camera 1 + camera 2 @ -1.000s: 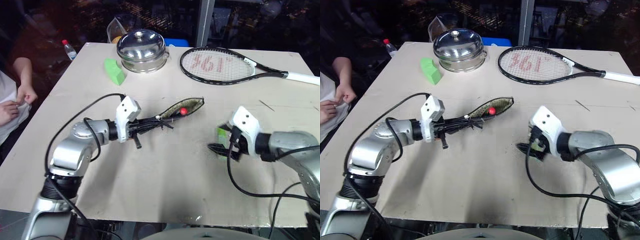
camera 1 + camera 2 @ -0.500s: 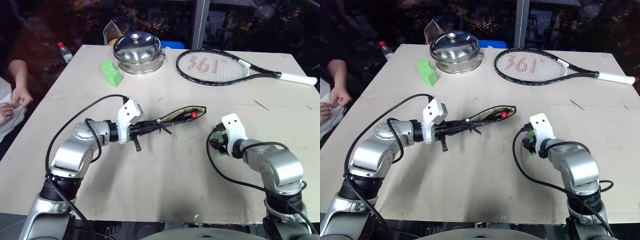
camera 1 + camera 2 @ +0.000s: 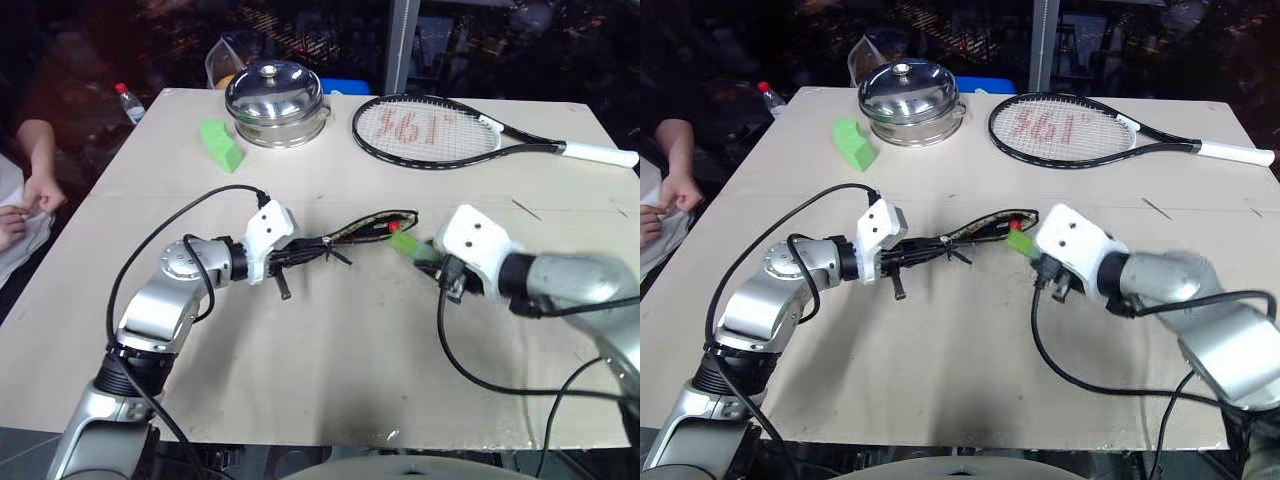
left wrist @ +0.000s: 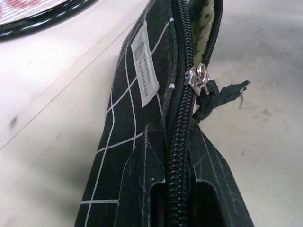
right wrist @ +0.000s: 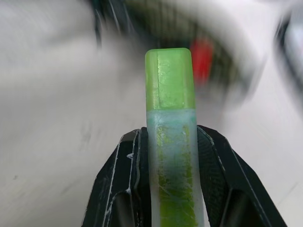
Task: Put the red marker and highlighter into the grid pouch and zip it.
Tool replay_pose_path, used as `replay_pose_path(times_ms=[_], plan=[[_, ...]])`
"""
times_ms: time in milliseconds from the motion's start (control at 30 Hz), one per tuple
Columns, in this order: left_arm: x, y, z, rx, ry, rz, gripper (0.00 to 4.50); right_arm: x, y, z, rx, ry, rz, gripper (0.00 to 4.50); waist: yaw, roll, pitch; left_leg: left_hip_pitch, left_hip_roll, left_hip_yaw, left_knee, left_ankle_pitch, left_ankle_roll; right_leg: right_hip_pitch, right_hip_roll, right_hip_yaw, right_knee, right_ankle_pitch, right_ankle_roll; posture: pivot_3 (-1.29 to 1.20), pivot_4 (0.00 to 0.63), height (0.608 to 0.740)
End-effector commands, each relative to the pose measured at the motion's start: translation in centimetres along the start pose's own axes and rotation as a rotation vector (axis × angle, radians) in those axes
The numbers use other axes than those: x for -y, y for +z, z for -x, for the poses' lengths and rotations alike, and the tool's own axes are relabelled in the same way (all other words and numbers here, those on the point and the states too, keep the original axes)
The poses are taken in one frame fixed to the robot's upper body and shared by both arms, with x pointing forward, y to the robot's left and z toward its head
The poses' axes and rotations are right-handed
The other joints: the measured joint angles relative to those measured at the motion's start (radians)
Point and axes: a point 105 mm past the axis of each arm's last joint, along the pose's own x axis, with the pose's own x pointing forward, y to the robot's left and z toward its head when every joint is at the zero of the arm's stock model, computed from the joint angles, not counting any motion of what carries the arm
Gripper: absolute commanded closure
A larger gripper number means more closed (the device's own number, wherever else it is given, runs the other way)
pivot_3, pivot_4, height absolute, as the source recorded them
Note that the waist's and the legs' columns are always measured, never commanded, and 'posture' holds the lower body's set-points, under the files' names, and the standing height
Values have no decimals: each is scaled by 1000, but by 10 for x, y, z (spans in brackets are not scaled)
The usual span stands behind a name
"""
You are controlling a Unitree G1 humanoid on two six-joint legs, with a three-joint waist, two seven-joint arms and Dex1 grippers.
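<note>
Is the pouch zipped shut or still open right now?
Open. The pouch gapes past its zipper pull, showing the pale lining, and the red marker tip shows in its mouth.

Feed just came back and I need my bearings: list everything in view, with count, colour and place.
pouch: 1, black with white grid, table centre, mouth open, closed end clamped by left gripper
marker: 1, red end showing in pouch mouth
highlighter: 1, light green, held at pouch mouth
wedge block: 1, bright green, far left of table
lidded pot: 1, steel, far edge
racket: 1, black frame, white grip, far right
bottle: 1, clear with red cap, beyond table's left corner
table: 1, beige
person's hands: 2, left edge
left gripper: fingers shut on pouch
right gripper: fingers shut on highlighter
</note>
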Motion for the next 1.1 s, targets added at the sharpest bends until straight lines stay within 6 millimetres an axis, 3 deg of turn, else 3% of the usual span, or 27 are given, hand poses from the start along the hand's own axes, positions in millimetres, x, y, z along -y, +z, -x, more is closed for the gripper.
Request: replay_pose_path(times_ms=[33, 167, 367, 567, 700, 867, 900, 967, 1033, 1100], plan=[[-1, 11, -2, 26, -1, -67, 4500, 9, 9, -9, -30, 31, 75, 3744, 1, 0, 0, 0, 0, 0, 0, 0, 0, 0, 0, 0, 0, 1, -2, 0, 150, 740], [2, 14, -5, 38, -13, -83, 4500, 19, 1, -18, -157, 46, 199, 3744, 5, 1, 1, -1, -1, 2, 0, 0, 0, -1, -3, 1, 1, 2, -3, 0, 150, 740], [11, 18, -11, 57, -31, -98, 4500, 19, -11, -35, -227, 112, 356, 3744, 3, 1, 1, -2, -1, 3, 0, 0, 0, -1, -4, 1, 0, 2, -3, 0, 150, 740], [21, 18, -18, 59, -47, -119, 4500, 16, -1, -53, -201, 176, 424, 3744, -1, 1, 1, -1, -1, 3, 1, 0, 0, -2, -3, 2, 2, 2, -3, 0, 150, 740], [27, 17, -23, 60, -71, -145, 4500, 15, 8, -74, -181, 210, 462, 3744, 0, 1, 1, 0, 0, 4, 1, 0, 0, -2, -2, 2, 3, 2, -3, 0, 150, 740], [29, 18, -26, 74, -68, -132, 4500, 14, 0, -99, -189, 266, 496, 3744, 2, 1, 1, -1, -1, 4, 2, 1, -1, -2, -2, 1, 3, 2, -3, 0, 150, 740], [28, 17, -25, 75, -61, -119, 4500, 16, -2, -100, -186, 267, 499, 2702, 4, 1, 1, -1, -1, 4, 2, 1, -1, -2, -2, 1, 3, 2, -3, 0, 150, 740], [25, 16, -24, 74, -43, -91, 4500, 27, -2, -96, -163, 231, 475, 1838, 6, 1, 1, -2, -1, 4, 3, 1, -2, -2, -2, 1, 3, 2, -3, 0, 150, 740], [21, 14, -21, 70, -18, -60, 4500, 36, 12, -76, -63, 233, 294, 903, 7, 1, 1, -2, 0, 4, 4, 2, -3, -2, -3, 1, 3, 2, -3, 0, 150, 740], [17, 13, -20, 65, 10, -38, 4500, 39, 22, -49, 15, 294, 116, 903, 7, 1, 1, -2, 0, 4, 4, 2, -3, -2, -3, 1, 3, 2, -3, 0, 150, 740]])
